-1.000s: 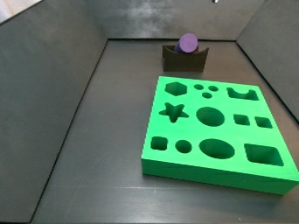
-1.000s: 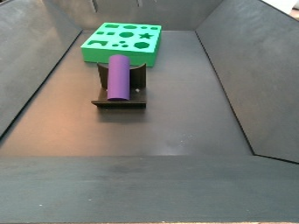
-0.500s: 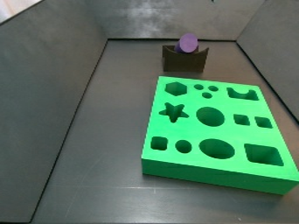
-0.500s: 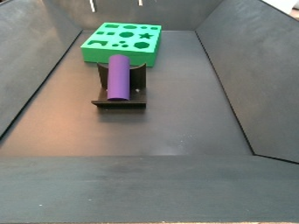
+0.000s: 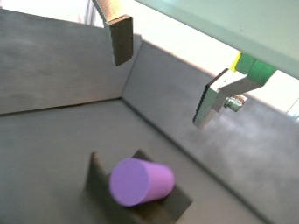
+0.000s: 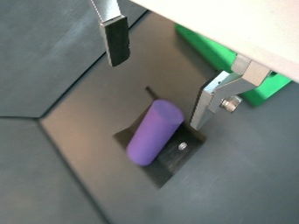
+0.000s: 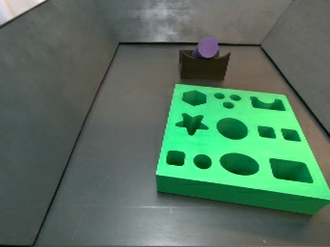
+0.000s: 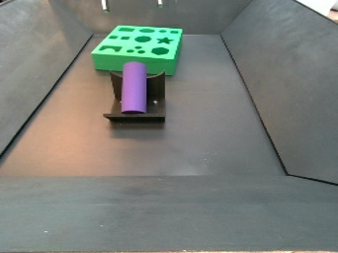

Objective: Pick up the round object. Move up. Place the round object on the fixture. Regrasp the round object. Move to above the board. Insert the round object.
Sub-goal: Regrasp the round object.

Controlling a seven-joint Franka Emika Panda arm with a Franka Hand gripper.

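Round object [image 8: 133, 87] is lying across the fixture [image 8: 136, 111], and your pick, lift and place haven't started. Your gripper [image 6: 162, 64] is hanging above it, jaws spread and empty; regrasp, travel to the board [image 7: 236, 143] and insertion are waiting.

Side views barely catch the hand [image 8: 106, 5], just fingertip slivers at the top edge. The board [image 6: 233, 66] is partly hidden behind the gripper [image 6: 216, 96] in the second wrist view, and the fixture [image 5: 105, 175] runs off frame in the first.
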